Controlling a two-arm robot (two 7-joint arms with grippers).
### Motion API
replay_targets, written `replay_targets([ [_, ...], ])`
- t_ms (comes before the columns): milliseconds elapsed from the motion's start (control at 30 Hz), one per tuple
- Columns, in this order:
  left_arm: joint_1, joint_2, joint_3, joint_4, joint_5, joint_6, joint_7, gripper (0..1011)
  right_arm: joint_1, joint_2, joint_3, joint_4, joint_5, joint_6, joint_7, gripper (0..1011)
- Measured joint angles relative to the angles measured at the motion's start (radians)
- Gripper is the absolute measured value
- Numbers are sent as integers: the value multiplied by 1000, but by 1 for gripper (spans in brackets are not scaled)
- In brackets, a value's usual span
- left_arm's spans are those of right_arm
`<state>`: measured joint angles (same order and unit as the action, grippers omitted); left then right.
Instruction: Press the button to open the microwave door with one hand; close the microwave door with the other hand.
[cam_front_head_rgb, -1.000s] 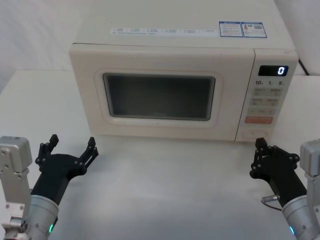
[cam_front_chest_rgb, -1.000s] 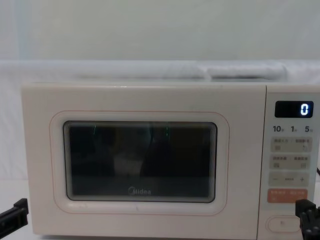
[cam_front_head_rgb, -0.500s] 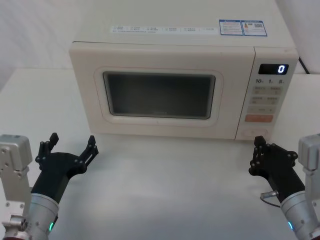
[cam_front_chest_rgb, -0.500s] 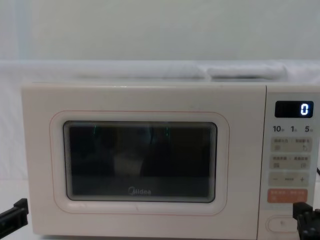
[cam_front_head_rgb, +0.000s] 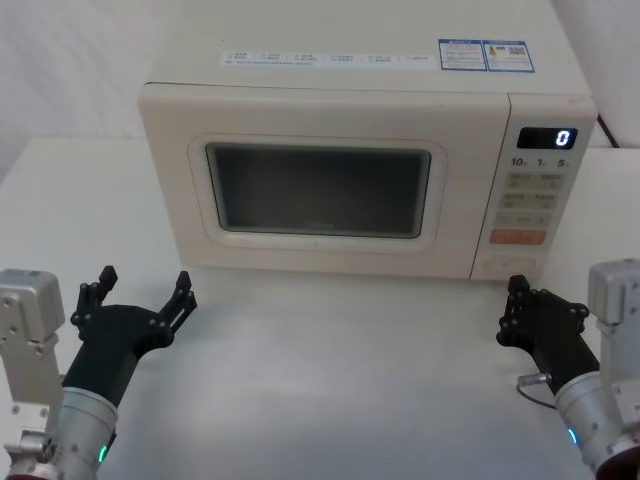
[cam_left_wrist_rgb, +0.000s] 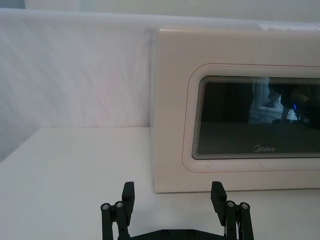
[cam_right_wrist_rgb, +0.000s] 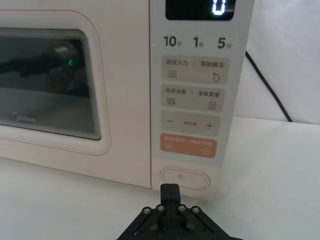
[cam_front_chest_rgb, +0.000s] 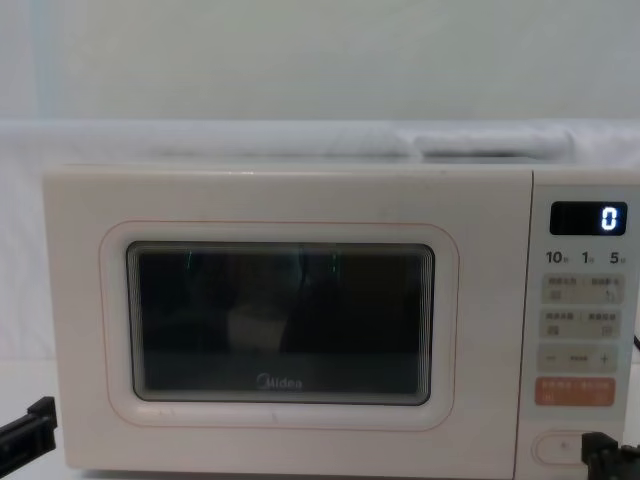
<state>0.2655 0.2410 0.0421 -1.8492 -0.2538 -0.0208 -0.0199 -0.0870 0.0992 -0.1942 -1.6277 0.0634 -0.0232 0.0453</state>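
The cream microwave (cam_front_head_rgb: 340, 110) stands at the back of the white table, its display (cam_front_head_rgb: 547, 139) showing 0. The microwave door (cam_front_head_rgb: 318, 190) lies flush with the front, closed. The button (cam_front_head_rgb: 508, 267) is the wide pill-shaped key at the bottom of the panel, under the orange key (cam_front_head_rgb: 518, 238). My right gripper (cam_front_head_rgb: 516, 292) is shut, its tip a short way in front of the button (cam_right_wrist_rgb: 184, 178) and just below it, apart from it. My left gripper (cam_front_head_rgb: 142, 285) stands open on the left, in front of the door's lower left corner, with nothing between its fingers (cam_left_wrist_rgb: 128, 191).
A black cable (cam_right_wrist_rgb: 266, 86) runs down behind the microwave's right side. White table surface (cam_front_head_rgb: 340, 380) stretches between the two arms, and a white wall stands behind the oven.
My right gripper has shifted slightly left and lower in front of the button. The left arm and the door have not moved.
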Motion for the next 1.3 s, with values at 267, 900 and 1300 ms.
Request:
replay_targets([
  [267,0,0,0,0,0,0,0,1001,56,-32,17,84,-29,-2,6,0],
  [900,0,0,0,0,0,0,0,1001,135,-79,49,204,-38,-11,15,0],
  [1300,0,0,0,0,0,0,0,1001,168,-89,61,245,-37,-17,20,0],
])
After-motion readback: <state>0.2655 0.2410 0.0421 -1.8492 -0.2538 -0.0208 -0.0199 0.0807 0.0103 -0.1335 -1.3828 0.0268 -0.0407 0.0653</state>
